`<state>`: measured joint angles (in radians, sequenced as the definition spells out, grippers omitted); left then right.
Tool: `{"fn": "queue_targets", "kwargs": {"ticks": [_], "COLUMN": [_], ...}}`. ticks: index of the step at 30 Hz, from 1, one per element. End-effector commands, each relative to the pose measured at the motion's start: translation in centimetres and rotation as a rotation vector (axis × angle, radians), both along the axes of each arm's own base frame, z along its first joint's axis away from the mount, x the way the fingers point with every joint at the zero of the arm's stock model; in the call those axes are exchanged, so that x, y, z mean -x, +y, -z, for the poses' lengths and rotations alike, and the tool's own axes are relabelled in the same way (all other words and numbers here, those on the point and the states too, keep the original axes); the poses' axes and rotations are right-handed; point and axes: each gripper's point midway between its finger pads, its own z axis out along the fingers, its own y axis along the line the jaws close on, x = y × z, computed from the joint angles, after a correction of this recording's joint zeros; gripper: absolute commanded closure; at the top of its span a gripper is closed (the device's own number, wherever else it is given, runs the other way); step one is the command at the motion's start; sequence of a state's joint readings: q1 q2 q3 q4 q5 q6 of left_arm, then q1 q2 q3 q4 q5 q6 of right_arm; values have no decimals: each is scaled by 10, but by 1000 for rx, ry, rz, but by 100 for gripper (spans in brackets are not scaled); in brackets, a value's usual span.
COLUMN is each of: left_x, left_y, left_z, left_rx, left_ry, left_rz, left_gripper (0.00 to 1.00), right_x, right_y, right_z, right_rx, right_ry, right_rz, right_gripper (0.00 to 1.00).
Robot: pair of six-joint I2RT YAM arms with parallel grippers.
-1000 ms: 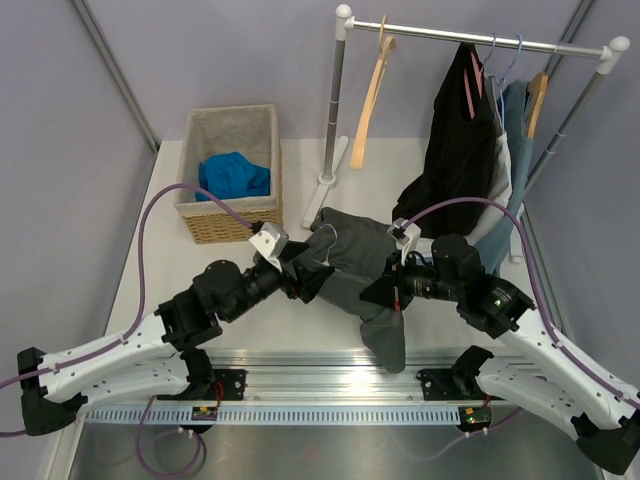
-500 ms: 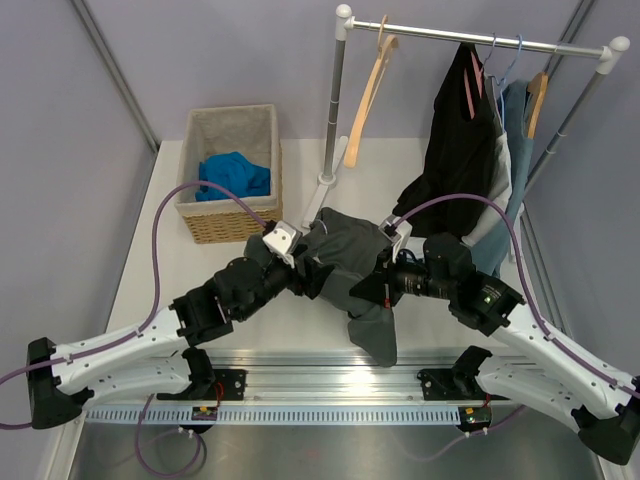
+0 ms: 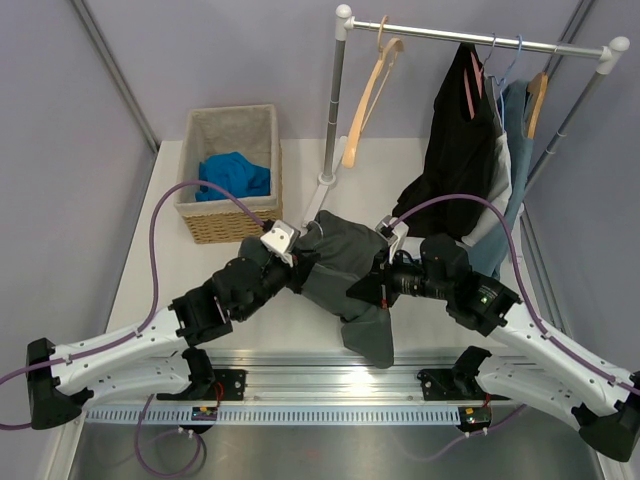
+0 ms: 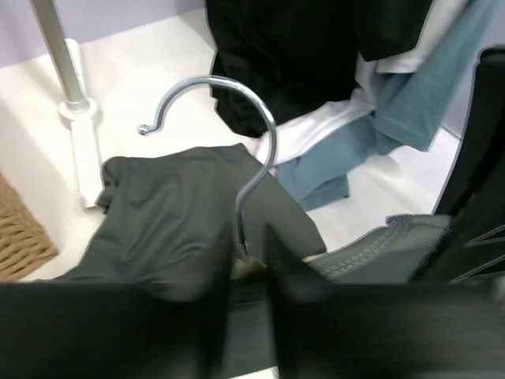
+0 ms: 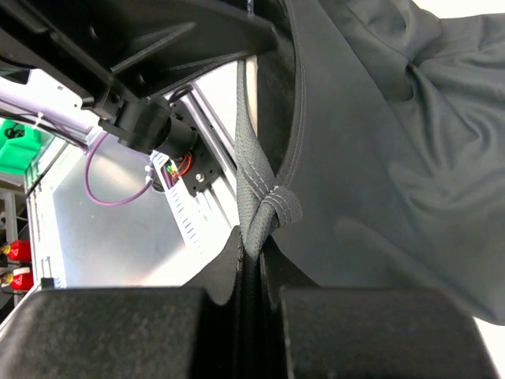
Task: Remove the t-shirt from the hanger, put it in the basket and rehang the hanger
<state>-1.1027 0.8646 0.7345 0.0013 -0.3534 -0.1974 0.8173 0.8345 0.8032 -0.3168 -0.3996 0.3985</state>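
Observation:
The grey t-shirt (image 3: pixel 345 262) is held up above the table between both arms, with one end hanging toward the near edge. The hanger is inside it. In the left wrist view its metal hook (image 4: pixel 246 118) rises out of the shirt (image 4: pixel 173 213), and a bit of pale wood shows at the hook's foot. My left gripper (image 4: pixel 249 268) is shut on the hanger's neck there, seen from above at the shirt's left side (image 3: pixel 298 268). My right gripper (image 5: pixel 251 241) is shut on a stitched edge of the t-shirt (image 5: pixel 379 158), at the shirt's right side (image 3: pixel 366 290).
A wicker basket (image 3: pixel 262 130) holding a blue cloth (image 3: pixel 235 175) stands at the back left. The clothes rack (image 3: pixel 470 38) behind carries an empty wooden hanger (image 3: pixel 365 95), a black garment (image 3: pixel 458 140) and blue garments (image 3: pixel 515 150). Its post foot (image 3: pixel 328 180) is just behind the shirt.
My left gripper closed on the hanger's neck. The right gripper, still holding the shirt, drifted slightly left with the cloth.

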Motion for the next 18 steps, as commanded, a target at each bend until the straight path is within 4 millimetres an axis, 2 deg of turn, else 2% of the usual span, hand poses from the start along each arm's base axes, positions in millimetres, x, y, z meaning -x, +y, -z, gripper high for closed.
{"fn": "queue_targets", "kwargs": {"ticks": [1,2,4,7,8,11,14,15,16,17,18], "left_x": [-2,-2,-2,-6,-7,-9,-8,-7,-7,-7,-7], "left_y": [0,0,2,10,14,28,31,31,31,31,32], "left_z": [-19,-18,-17,-15,-18,-18,-14,-15,-15,-16,-16], "left_rx": [50,45,34,17,24,32,35,42,49,57,55], "left_ry": [-33,-34,-38,-47,-54,-68,-69,-69,-63,-61,-60], "left_rz": [-12,-12,-16,-54,-72,-121,-120,-119,-121,-121,-121], "left_gripper": [96,100,100,100,100,100,100,100,100,100,100], "right_x": [-10,-11,-16,-18,-19,-21,-24,-25,-25,-25,-25], "right_y": [9,10,11,13,14,16,18,18,19,19,19], "right_z": [-30,-27,-23,-15,-15,-11,-8,-7,-7,-7,-8], "right_rx": [-79,-69,-47,-27,-30,-29,-21,-20,-20,-21,-24], "right_ry": [-109,-105,-103,-97,-102,-109,-116,-114,-114,-110,-110], "right_rz": [6,5,18,20,18,11,14,15,15,17,16], "right_gripper": [100,100,97,80,77,79,84,82,77,60,53]}}
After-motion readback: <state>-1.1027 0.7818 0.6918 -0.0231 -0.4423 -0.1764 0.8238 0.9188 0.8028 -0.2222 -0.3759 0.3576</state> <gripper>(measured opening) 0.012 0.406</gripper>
